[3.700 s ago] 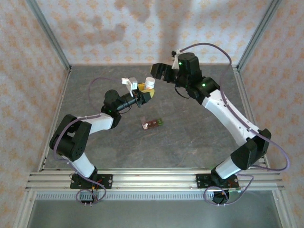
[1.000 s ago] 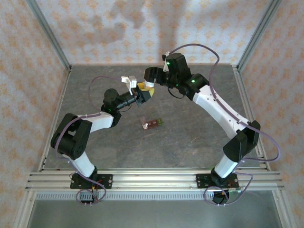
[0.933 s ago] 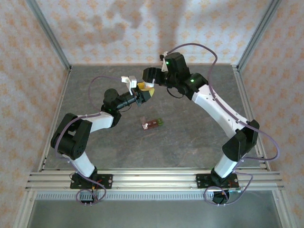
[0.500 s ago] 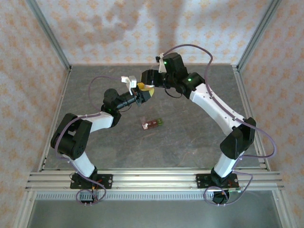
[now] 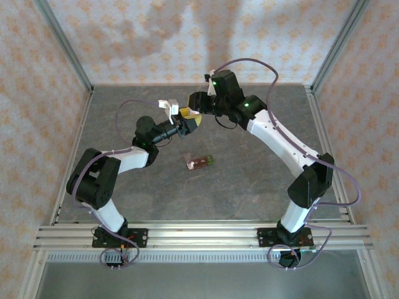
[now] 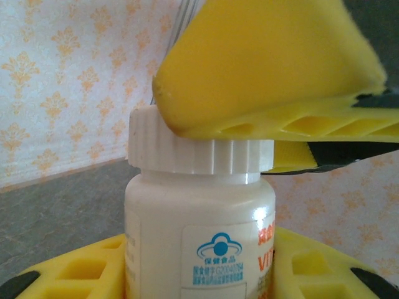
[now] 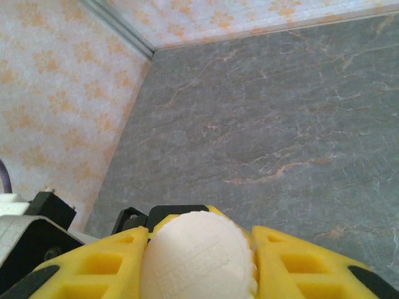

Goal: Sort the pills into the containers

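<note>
A white pill bottle (image 6: pixel 199 218) with orange lettering stands upright between the yellow fingers (image 6: pixel 75 274) of my left gripper (image 6: pixel 199 277), which is shut on its body. My right gripper (image 7: pixel 196 268) comes from above and is shut on the bottle's ribbed white cap (image 7: pixel 196 252); one of its yellow fingers (image 6: pixel 268 68) lies over the cap (image 6: pixel 199 152). In the top view both grippers, left (image 5: pixel 189 123) and right (image 5: pixel 195 107), meet at the table's back middle. The containers (image 5: pixel 200 162), a reddish-brown strip with a green end, lie on the table nearer the front, apart from both grippers.
The grey marbled table (image 5: pixel 249 180) is walled by patterned panels on three sides, with a metal frame rail (image 5: pixel 199 233) along the front. The left corner post (image 7: pixel 118 25) stands beyond the bottle in the right wrist view.
The right gripper has moved left from beside the bottle and come down over the cap, which it now covers. The left arm and the containers have not moved.
</note>
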Robot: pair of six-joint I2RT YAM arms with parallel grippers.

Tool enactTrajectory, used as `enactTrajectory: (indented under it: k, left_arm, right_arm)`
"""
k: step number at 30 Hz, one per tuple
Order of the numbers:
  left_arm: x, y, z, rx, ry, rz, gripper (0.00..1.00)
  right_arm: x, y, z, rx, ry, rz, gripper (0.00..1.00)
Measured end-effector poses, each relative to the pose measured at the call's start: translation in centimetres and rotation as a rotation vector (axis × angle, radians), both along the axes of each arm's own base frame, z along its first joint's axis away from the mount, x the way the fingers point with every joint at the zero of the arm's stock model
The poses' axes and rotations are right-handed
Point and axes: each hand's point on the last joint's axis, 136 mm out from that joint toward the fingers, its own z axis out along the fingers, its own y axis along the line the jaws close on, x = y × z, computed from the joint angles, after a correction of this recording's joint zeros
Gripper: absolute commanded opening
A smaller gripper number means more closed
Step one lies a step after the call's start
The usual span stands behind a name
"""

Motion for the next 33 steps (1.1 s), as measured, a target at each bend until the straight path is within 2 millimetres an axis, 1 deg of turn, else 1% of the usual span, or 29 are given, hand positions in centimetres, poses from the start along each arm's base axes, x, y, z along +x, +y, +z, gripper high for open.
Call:
enactTrajectory:
  k: [3,9,11,13,14,15,18,20,23,25,27,29,33]
  left_arm:
    - [0.1,0.1,0.0,-0.005,0.006,0.001,0.0]
    - [-0.1,0.0,0.0,-0.007,0.009,-0.009,0.0]
    - [-0.1,0.0,0.0,-0.007,0.009,-0.01,0.15]
    - [-0.1,0.0,0.0,-0.007,0.009,-0.009,0.34]
    - [-0.1,0.0,0.0,-0.007,0.01,-0.008,0.75]
    - [-0.1,0.0,0.0,-0.006,0.01,-0.006,0.99]
    - [-0.1,0.1,-0.3,0.004,0.001,0.006,1.0]
    - [-0.3,0.3,-0.9,0.011,0.013,0.009,1.0]
    - [-1.2,0.6,-2.6,0.027,0.05,0.013,1.0]
    - [-1.9,1.1,-3.7,0.038,0.073,0.028,1.0]
    - [-2.6,1.5,-4.2,0.047,0.08,0.045,1.0]
    - [-3.1,2.1,-4.3,0.048,0.077,0.074,1.0]
    - [-3.5,3.2,-3.1,0.033,0.05,0.135,1.0]
  right_arm:
    - [0.1,0.2,0.1,-0.013,-0.025,-0.057,0.3]
    - [0.0,-0.2,0.2,-0.017,-0.058,-0.122,0.29]
    - [0.0,-0.4,0.2,-0.018,-0.063,-0.129,0.29]
    - [0.0,-0.4,0.2,-0.013,-0.07,-0.134,0.29]
    - [0.0,-0.5,0.2,-0.009,-0.073,-0.138,0.29]
    - [0.0,-0.6,0.2,-0.007,-0.075,-0.14,0.29]
    - [0.0,-1.2,-0.7,-0.021,-0.066,-0.164,0.29]
    - [0.2,-1.9,-1.3,-0.031,-0.057,-0.181,0.29]
    - [0.8,-3.5,-2.4,-0.052,-0.045,-0.228,0.29]
    - [1.3,-4.9,-3.2,-0.068,-0.043,-0.267,0.29]
    - [1.5,-6.3,-3.8,-0.082,-0.044,-0.303,0.29]
    - [1.7,-7.7,-4.5,-0.097,-0.05,-0.341,0.29]
    - [1.5,-10.6,-6.6,-0.153,-0.067,-0.418,0.29]
